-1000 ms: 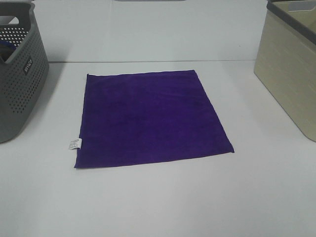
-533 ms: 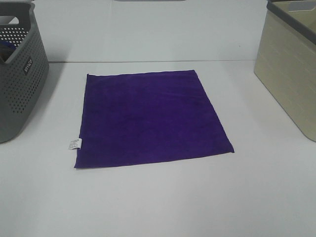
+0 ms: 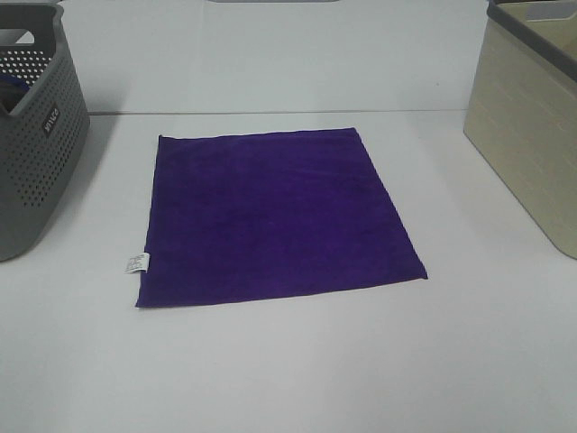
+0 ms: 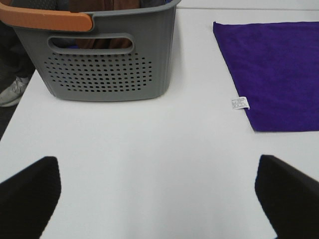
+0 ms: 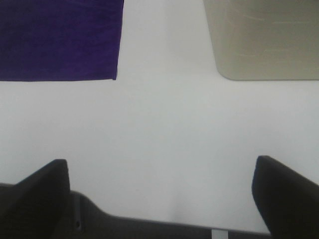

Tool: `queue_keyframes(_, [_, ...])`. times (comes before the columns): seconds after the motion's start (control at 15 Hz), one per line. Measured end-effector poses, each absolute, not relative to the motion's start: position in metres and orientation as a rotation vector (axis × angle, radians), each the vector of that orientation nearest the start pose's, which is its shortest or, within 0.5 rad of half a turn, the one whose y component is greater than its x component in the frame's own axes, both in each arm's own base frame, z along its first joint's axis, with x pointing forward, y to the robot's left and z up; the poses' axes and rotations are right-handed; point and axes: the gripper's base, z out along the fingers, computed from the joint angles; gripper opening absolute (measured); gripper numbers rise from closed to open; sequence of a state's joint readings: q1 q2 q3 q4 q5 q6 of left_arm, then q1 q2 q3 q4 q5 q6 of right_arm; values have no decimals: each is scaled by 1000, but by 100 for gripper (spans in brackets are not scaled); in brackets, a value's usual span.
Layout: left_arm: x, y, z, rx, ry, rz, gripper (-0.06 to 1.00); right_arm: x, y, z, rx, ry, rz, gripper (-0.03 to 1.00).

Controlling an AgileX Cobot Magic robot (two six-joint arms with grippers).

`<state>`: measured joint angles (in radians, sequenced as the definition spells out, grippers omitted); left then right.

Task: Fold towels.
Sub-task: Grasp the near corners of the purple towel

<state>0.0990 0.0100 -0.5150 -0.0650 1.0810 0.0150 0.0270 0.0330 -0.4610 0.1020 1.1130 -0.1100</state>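
Note:
A deep purple square towel [image 3: 270, 216] lies flat and unfolded on the white table [image 3: 288, 361]. Its small white care tag [image 3: 137, 262] sticks out at the left edge near the front corner. The towel and tag [image 4: 240, 103] also show in the left wrist view [image 4: 274, 69], and a towel corner shows in the right wrist view [image 5: 60, 40]. My left gripper [image 4: 158, 194] is open and empty over bare table in front of the grey basket. My right gripper [image 5: 162, 194] is open and empty over bare table near the front edge. Neither gripper shows in the exterior high view.
A grey perforated basket [image 3: 32, 126] stands at the far left, with an orange handle rim in the left wrist view [image 4: 107, 55]. A beige bin [image 3: 532, 117] stands at the far right, also seen in the right wrist view [image 5: 264, 40].

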Motion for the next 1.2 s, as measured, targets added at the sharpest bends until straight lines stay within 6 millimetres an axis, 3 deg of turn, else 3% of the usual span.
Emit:
queue_keyframes(0.2, [16,-6,294,-92,2234,-52,99,31,16,268,-127,2365,210,96])
queue_keyframes(0.4, [57,-3,319,-106,2444,-88,99,79,22,282,-96,2573,303,96])
queue_keyframes(0.47, [88,-2,330,-113,2529,-115,99,115,23,288,-95,2680,313,96])
queue_keyframes(0.53, [104,-2,332,-115,2571,-143,99,134,24,289,-110,2721,312,96])
queue_keyframes(0.73, [143,-6,319,-52,2699,-265,99,177,28,282,-164,2769,347,96])
queue_keyframes(0.93, [185,-11,294,-39,2760,-435,99,214,42,255,-244,2799,573,96])
queue_keyframes(1.2, [227,-21,258,4,2810,-562,99,246,55,219,-290,2789,786,96])
